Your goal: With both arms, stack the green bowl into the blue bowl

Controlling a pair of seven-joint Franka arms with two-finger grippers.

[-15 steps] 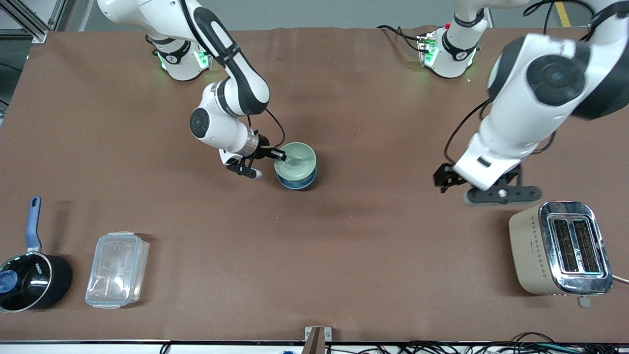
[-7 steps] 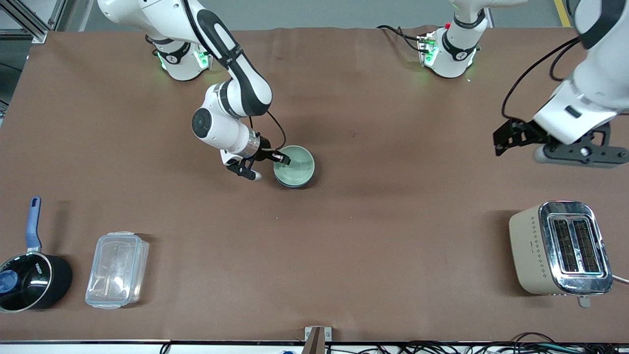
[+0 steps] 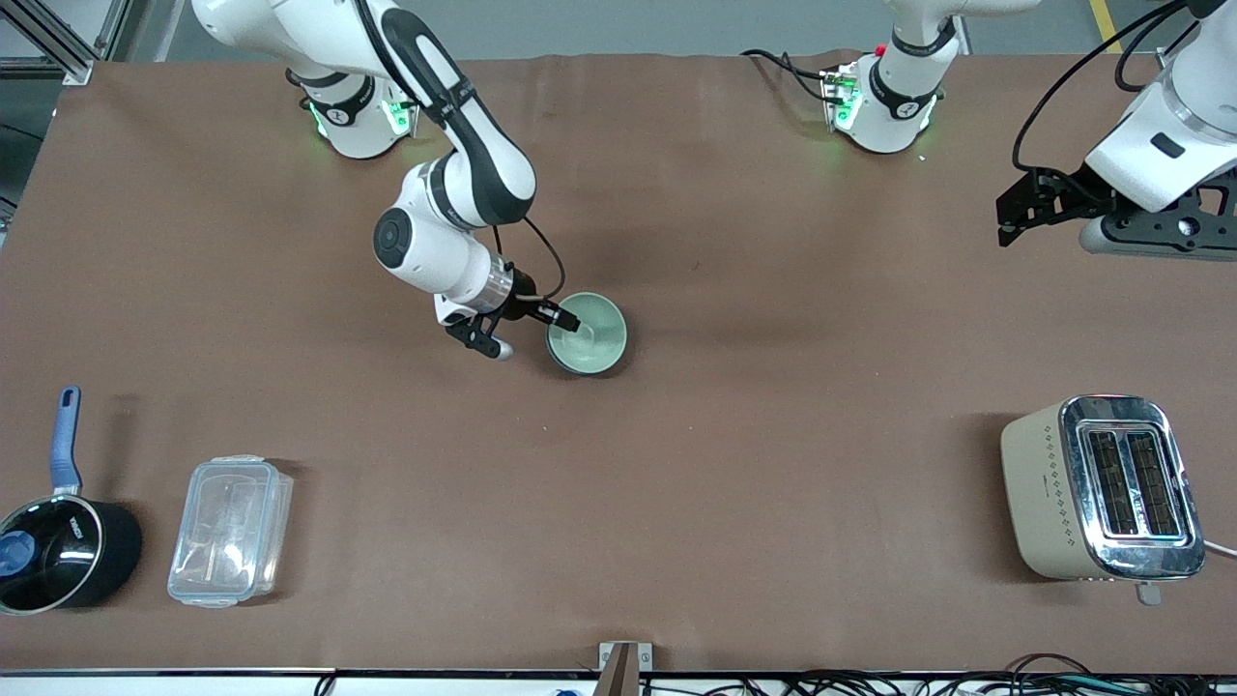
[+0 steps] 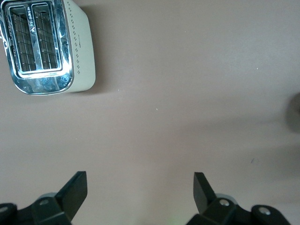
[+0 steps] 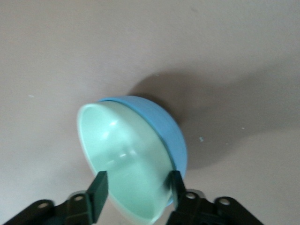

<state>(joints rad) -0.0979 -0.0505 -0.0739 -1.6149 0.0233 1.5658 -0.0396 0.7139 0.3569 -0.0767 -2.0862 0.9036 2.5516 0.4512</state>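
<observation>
The pale green bowl (image 3: 591,333) sits nested in the blue bowl (image 5: 174,137) near the table's middle. From the front camera the green bowl hides almost all of the blue one. In the right wrist view the green bowl (image 5: 126,159) leans inside the blue one. My right gripper (image 3: 533,335) is open and straddles the bowls' rim on the side toward the right arm's end, one finger over the green bowl's inside and one outside; it also shows in the right wrist view (image 5: 137,190). My left gripper (image 3: 1155,230) is open and empty, high over the left arm's end of the table (image 4: 140,187).
A beige toaster (image 3: 1102,488) stands near the front edge at the left arm's end; it also shows in the left wrist view (image 4: 44,44). A clear plastic box (image 3: 230,530) and a black saucepan with a blue handle (image 3: 58,541) stand near the front edge at the right arm's end.
The left arm has swung up and away from the toaster toward its own end of the table. The nested bowls have stayed about where they were, with the right gripper opening and rising slightly.
</observation>
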